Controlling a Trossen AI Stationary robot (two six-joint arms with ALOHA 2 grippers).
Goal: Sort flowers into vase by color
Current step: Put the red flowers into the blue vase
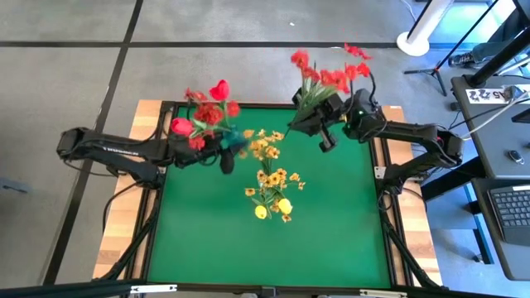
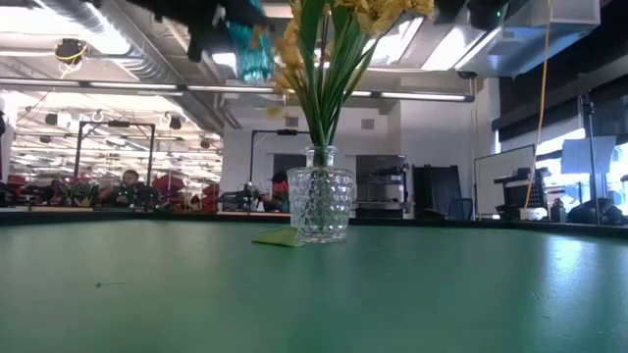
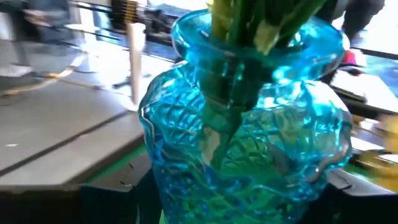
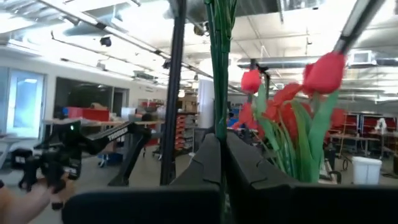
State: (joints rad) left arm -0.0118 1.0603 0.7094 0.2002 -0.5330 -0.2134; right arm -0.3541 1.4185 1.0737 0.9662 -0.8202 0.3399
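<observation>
A clear glass vase with yellow flowers stands mid-table. My left gripper reaches in from the table's left and is shut on a blue glass vase that holds red flowers; this vase hangs high above the table. My right gripper, near the far right, is shut on a sprig of red flowers held up over the table's far edge. My left gripper has the blue vase's bulging body between its two fingers, one on each side, coming about level from the table's left. The vase stays upright and lifted clear, with green stems in its neck. My right gripper pinches the red sprig's green stems between its shut fingers. The stems run on past the fingertips and the red blooms stand beyond them. The sprig is lifted clear of the table.
A small green leaf lies on the green table top beside the clear vase's foot. The near half of the table is bare green mat. Beyond the table are a desk with a keyboard and stands.
</observation>
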